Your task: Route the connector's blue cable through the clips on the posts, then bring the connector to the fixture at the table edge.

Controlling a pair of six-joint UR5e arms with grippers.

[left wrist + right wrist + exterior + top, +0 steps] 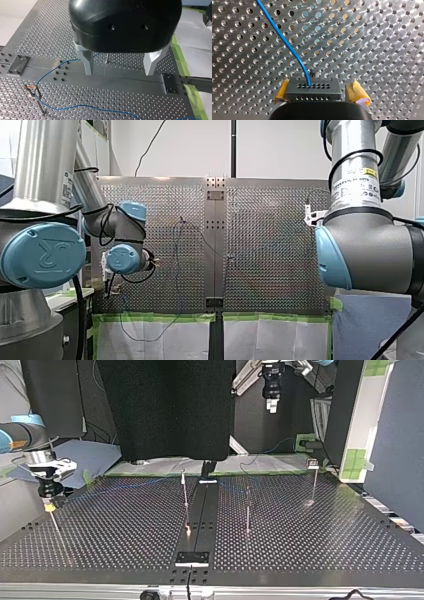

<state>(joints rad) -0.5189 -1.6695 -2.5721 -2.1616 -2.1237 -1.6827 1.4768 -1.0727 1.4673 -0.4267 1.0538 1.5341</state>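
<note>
- Two pale fingers (88, 62) of my left gripper (118, 73) stand wide apart with nothing between them, above the perforated table (105, 100) and its centre strip (45, 68).
- My right gripper (319, 87) has the black connector (313, 91) between its yellow pads (358, 93). One pad touches the connector's side and the other stands just clear, so the fingers are parted, not clamped.
- The blue cable (284, 40) leaves the connector's row of holes and runs away over the table.
- In the left wrist view the cable meets the clip (32, 88) atop a thin post (40, 105), then curves on across the table.
- In the top view my right gripper hangs at the view's left, near the table's edge.
</note>
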